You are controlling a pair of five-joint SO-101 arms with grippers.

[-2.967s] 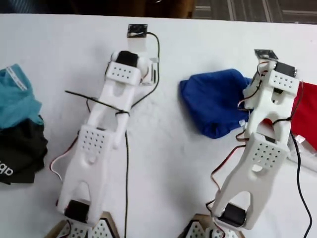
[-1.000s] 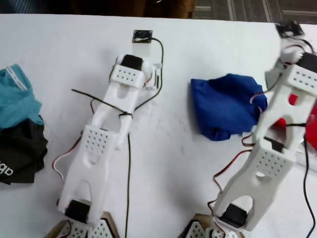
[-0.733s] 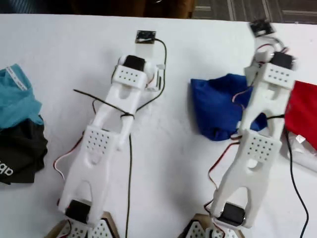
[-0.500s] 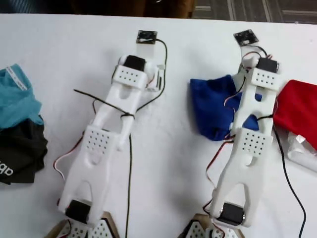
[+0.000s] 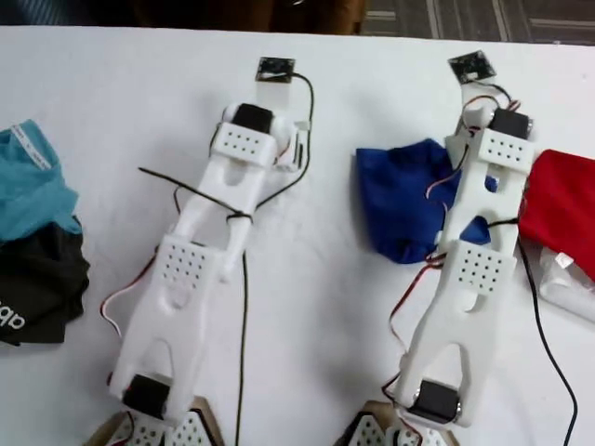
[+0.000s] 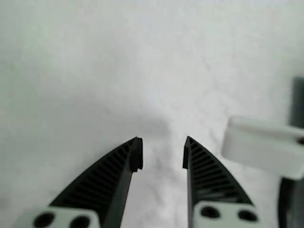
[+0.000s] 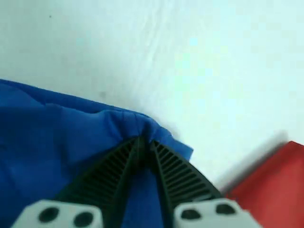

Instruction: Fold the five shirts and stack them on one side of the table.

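Observation:
A crumpled blue shirt [image 5: 400, 200] lies right of the table's middle, with a red shirt [image 5: 560, 209] beside it at the right edge. My right gripper [image 7: 145, 142] is shut on a bunched fold at the far edge of the blue shirt [image 7: 57, 137], and the red shirt [image 7: 270, 190] shows just beside it. The right arm [image 5: 474, 269] lies across the blue shirt's right part. My left gripper [image 6: 161, 154] hangs open over bare white table, with nothing between its fingers. A teal shirt [image 5: 28, 181] rests on a black shirt [image 5: 37, 279] at the left edge.
A white cloth item [image 5: 569, 290] lies at the right edge, below the red shirt. The left arm [image 5: 200, 251] stretches over the table's middle with black cables [image 5: 240, 316] trailing toward the front. The table's far edge [image 5: 139, 30] borders a dark floor.
My right arm swung from the far right back to the left, over the blue shirt's far right edge, then eased slightly right. The red shirt is now uncovered. The left arm barely moved.

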